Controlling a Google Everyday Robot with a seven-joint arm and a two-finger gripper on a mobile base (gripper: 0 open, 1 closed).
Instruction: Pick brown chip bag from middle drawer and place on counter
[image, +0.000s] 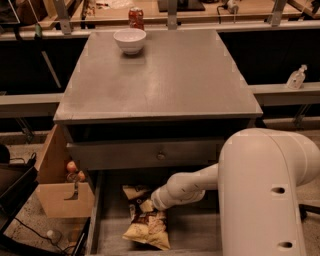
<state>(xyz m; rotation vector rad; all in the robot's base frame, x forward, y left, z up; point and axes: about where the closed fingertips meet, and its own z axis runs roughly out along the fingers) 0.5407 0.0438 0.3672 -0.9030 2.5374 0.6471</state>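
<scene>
The brown chip bag (148, 226) lies crumpled on the floor of the open middle drawer (194, 231), left of centre, with its tan ends towards the front and the back. My gripper (153, 202) is down inside the drawer at the bag's back end, right at or on it; whether it touches the bag does not show. The white forearm runs from it to the right. The grey counter (160, 80) is above the drawer.
A white bowl (129, 40) stands at the counter's far left, with a red can (135, 17) behind it. The upper drawer front with a knob (160, 155) overhangs the open drawer. A cardboard box (57, 192) holding fruit stands to the left. My bulky white arm (267, 195) fills the right foreground.
</scene>
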